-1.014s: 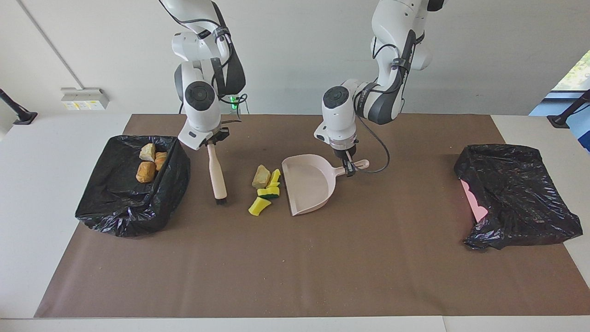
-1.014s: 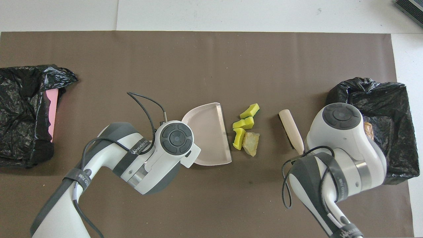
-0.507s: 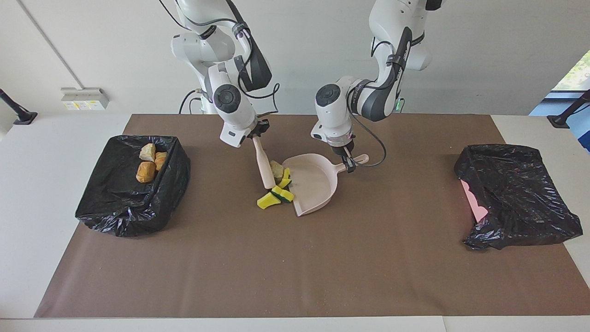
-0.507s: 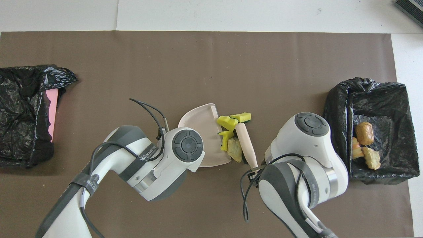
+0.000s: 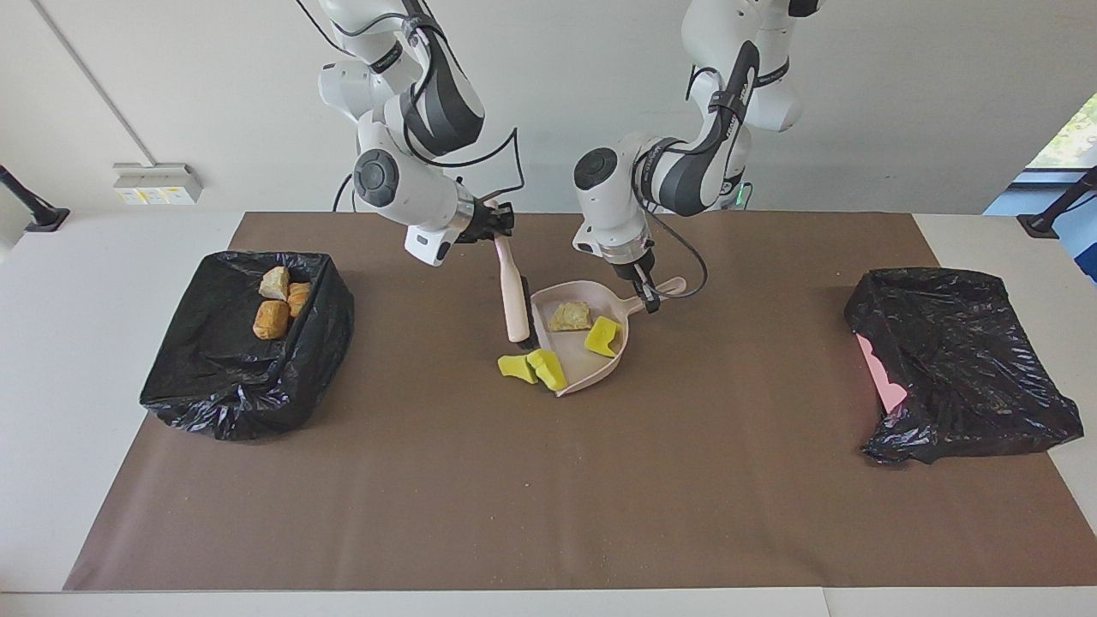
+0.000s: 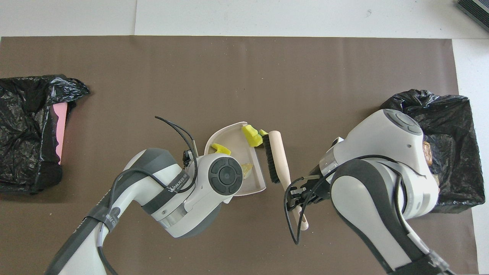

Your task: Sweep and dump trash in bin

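seven trash pcs total, facing view: 3 in bin (image 5: 321, 296) at right arm's end; tan lump (image 5: 570, 316) + 1 sponge wedge (image 5: 603, 335) in dustpan (image 5: 591, 364); 2 wedges (image 5: 533, 367) at its lip, still to sweep, then dump. right gripper (image 5: 500, 224) clamps brush (image 5: 516, 296); left gripper (image 5: 644, 296) clamps dustpan handle. 2nd bagged bin (image 5: 960, 360), left arm's end, contents unseen.
overhead view: brush (image 6: 280, 160) bristles just beside dustpan (image 6: 229, 131); 2 wedges (image 6: 251, 135) at its mouth.

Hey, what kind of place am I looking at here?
Probably a robotics lab set up for a cleaning test: two robot arms at a table with a brown mat, a dustpan and brush, and bag-lined bins.
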### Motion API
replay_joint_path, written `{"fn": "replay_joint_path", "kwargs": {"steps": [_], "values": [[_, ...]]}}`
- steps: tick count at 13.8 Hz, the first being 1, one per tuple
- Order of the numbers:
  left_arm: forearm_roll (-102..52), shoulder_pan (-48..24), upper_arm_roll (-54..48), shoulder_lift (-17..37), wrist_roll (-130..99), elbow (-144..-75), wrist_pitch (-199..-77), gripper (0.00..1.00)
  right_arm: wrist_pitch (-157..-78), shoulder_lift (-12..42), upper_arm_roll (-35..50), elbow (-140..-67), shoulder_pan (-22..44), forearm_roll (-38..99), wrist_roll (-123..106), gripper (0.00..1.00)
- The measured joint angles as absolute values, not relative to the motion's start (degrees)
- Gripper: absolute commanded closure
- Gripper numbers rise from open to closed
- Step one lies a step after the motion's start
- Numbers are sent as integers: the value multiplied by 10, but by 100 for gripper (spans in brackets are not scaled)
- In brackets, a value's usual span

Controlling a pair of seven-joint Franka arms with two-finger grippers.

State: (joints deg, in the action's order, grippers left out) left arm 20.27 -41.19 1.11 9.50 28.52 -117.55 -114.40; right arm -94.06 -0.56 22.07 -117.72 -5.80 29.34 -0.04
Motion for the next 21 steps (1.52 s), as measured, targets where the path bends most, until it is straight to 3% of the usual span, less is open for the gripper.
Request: {"fn": "replay_joint_path", "kwargs": {"steps": [4, 8, 13, 17, 21], "values": [[203, -412, 11, 95, 285, -1176, -1144, 100, -971, -2, 222, -1151, -64, 66, -7, 100], [203, -411, 11, 95, 282, -1177, -1146, 100, -1007, 86, 225, -1103, -18, -66, -7, 100], [203, -410, 12, 95, 281, -1180, -1151, 100, -1018, 150, 228, -1084, 31, 77, -7, 100], [203, -409, 12, 95, 281, -1181, -1155, 100, -1004, 144, 227, -1081, -1, 215, -23, 100], [203, -408, 14, 95, 286, -1184, -1169, 100, -944, 111, 223, -1072, -50, 233, -37, 100]]}}
